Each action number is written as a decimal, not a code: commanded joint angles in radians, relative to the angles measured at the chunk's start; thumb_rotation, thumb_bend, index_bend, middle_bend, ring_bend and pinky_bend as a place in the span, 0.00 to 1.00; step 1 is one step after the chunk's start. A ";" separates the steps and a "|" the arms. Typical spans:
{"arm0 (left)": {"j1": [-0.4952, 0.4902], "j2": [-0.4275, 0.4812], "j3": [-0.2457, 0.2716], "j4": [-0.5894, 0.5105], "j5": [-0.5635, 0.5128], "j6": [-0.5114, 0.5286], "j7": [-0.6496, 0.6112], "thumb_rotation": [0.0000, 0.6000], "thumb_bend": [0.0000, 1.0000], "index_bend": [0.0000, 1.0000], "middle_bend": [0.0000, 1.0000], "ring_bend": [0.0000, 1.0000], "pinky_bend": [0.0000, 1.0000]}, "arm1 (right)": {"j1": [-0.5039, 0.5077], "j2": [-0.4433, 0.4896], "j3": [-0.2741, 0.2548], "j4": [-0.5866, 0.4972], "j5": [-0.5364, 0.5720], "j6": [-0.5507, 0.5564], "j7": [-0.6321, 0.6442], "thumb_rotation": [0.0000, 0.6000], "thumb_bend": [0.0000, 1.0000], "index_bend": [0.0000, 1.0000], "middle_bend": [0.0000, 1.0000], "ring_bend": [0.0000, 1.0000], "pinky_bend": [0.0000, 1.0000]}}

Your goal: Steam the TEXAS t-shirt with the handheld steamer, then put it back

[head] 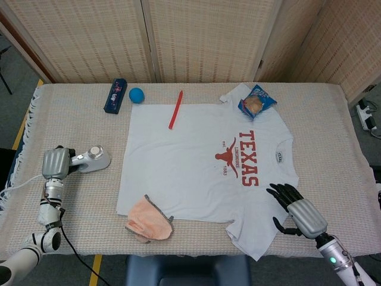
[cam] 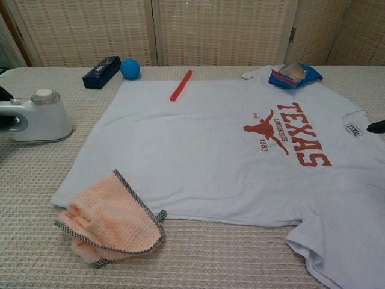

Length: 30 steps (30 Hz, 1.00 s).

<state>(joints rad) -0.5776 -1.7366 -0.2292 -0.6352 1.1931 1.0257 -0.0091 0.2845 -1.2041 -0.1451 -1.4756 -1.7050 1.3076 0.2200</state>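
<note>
Your left hand point(head: 53, 162) grips the handheld steamer point(head: 93, 158) on the bench point(head: 71, 119), left of the TEXAS t-shirt point(head: 196, 161) lying flat. Right hand point(head: 300, 213) hovers spread beside the shirt's sleeve.

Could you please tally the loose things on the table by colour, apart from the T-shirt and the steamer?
Blue: 3, namely the dark blue box, the blue ball and the blue snack packet
Red: 1, the red stick
Peach: 1, the peach cloth
Total: 5
</note>
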 commanded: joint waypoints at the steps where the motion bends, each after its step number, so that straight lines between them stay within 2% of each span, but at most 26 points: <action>1: 0.011 0.025 -0.022 -0.070 -0.038 -0.024 0.042 1.00 0.08 0.00 0.00 0.00 0.11 | -0.004 0.001 0.002 0.002 0.001 0.003 0.004 0.53 0.51 0.00 0.02 0.00 0.00; 3: 0.016 0.044 -0.027 -0.108 -0.051 -0.037 0.054 1.00 0.02 0.00 0.00 0.00 0.04 | -0.005 0.001 0.002 0.004 0.001 0.003 0.007 0.53 0.51 0.00 0.02 0.00 0.00; 5: 0.020 0.067 -0.027 -0.142 -0.061 -0.054 0.070 0.96 0.00 0.00 0.00 0.00 0.00 | -0.007 0.000 0.003 0.006 0.001 0.003 0.008 0.53 0.51 0.00 0.02 0.00 0.00; 10: 0.030 0.090 -0.039 -0.176 -0.077 -0.046 0.075 0.71 0.00 0.00 0.00 0.00 0.00 | -0.010 0.000 0.006 0.008 0.000 0.004 0.011 0.53 0.51 0.00 0.02 0.00 0.00; 15: 0.036 0.096 -0.044 -0.172 -0.102 -0.057 0.107 0.68 0.00 0.00 0.00 0.00 0.00 | -0.011 0.002 0.010 0.002 -0.001 0.005 0.008 0.53 0.51 0.00 0.02 0.00 0.00; 19: 0.041 0.111 -0.037 -0.185 -0.106 -0.063 0.128 0.68 0.00 0.00 0.00 0.00 0.00 | -0.013 0.006 0.012 -0.004 -0.002 0.006 0.002 0.53 0.51 0.00 0.02 0.00 0.00; 21: 0.051 0.133 -0.029 -0.215 -0.092 -0.053 0.122 0.72 0.00 0.00 0.00 0.00 0.00 | -0.015 0.008 0.014 -0.008 -0.001 0.008 0.000 0.53 0.51 0.00 0.02 0.00 0.00; 28: 0.102 0.270 0.010 -0.414 -0.043 -0.033 0.080 0.79 0.00 0.00 0.00 0.00 0.00 | -0.023 0.026 0.026 -0.024 0.008 0.024 -0.007 0.53 0.51 0.00 0.02 0.00 0.00; 30: 0.123 0.304 0.002 -0.476 -0.042 0.003 0.061 0.90 0.00 0.00 0.00 0.00 0.03 | -0.028 0.040 0.032 -0.035 0.018 0.030 -0.014 0.53 0.50 0.00 0.03 0.00 0.00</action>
<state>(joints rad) -0.4854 -1.4867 -0.2308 -1.0371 1.1375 0.9933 0.0804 0.2596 -1.1699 -0.1164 -1.5054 -1.6919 1.3342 0.2099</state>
